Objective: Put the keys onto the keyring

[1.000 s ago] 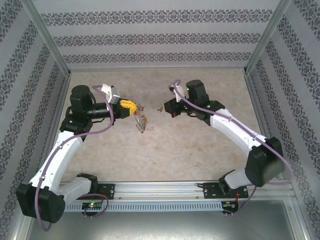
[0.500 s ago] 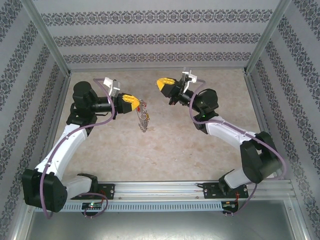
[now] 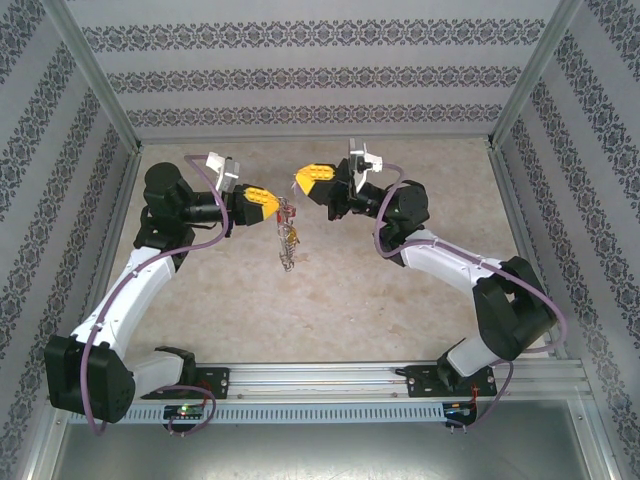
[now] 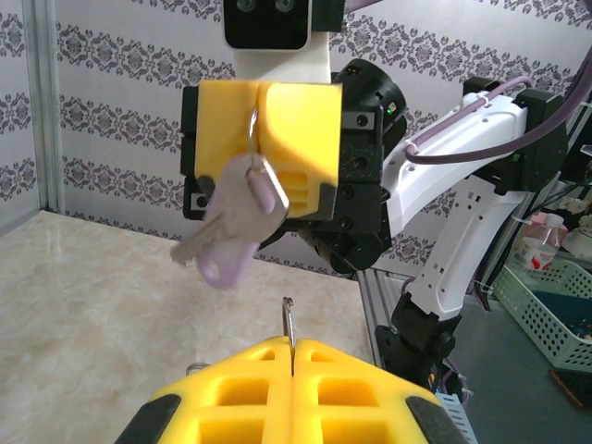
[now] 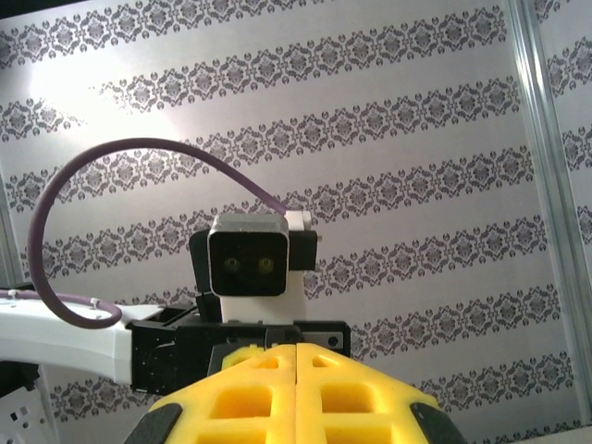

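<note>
My left gripper (image 3: 272,208) is shut on the keyring (image 3: 287,240), a tangled bunch of silvery rings and chain with red and yellow pieces that hangs down above the table. In the left wrist view the ring's wire (image 4: 289,324) sticks up from between the closed yellow fingers (image 4: 231,398). My right gripper (image 3: 301,181) faces it from the right, close by and slightly higher. It (image 4: 257,120) is shut on a small loop from which a key (image 4: 236,217) with a pale lilac head dangles. In the right wrist view its jaws (image 5: 296,346) are pressed together and the key is hidden below them.
The beige table (image 3: 400,290) is walled by patterned panels on three sides, with metal posts (image 3: 95,75) at the corners. A rail (image 3: 330,378) with both arm bases runs along the near edge. A green basket (image 4: 555,305) stands off the table.
The right arm has swung up and then leftward, bringing its gripper with the key close to the left gripper. The left gripper has risen slightly, still holding the keyring.
</note>
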`<state>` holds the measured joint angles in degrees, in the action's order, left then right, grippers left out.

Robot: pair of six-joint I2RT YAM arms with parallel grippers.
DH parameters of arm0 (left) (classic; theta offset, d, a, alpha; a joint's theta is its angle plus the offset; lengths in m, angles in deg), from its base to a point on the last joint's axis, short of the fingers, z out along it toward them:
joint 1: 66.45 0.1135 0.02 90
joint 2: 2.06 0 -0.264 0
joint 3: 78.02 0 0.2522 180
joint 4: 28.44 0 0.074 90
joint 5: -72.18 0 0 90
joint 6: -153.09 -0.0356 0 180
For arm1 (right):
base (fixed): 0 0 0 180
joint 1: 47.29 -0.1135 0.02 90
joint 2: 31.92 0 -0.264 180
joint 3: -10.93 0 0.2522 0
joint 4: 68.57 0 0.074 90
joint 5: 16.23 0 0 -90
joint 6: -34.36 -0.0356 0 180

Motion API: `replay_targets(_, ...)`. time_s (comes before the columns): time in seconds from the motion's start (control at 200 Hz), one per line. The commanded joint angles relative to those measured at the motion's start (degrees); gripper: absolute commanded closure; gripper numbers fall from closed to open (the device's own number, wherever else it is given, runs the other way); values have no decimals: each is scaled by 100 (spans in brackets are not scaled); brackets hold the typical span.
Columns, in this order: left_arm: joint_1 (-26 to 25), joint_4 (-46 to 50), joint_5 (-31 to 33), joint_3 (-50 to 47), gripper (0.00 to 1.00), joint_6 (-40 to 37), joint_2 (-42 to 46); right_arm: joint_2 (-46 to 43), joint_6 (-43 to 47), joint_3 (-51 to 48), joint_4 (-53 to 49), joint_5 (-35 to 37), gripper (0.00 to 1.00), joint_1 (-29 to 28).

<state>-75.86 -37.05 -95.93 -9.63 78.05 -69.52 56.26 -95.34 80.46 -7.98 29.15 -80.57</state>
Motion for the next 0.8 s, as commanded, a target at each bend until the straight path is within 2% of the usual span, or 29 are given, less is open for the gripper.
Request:
replay_targets(0.0,-25,-544,-245,156,100,188,102,-86,269,127,-20,-303,100,-64)
replay_targets(0.12,-28,-550,-260,197,100,208,128,-177,338,94,-210,-485,100,-56)
replay_targets(0.41,-60,-1167,-324,192,100,684,22,91,-125,371,93,-1051,100,-159)
replay_targets(0.794,-95,-1156,-339,179,100,681,20,139,-96,342,149,-940,100,-301)
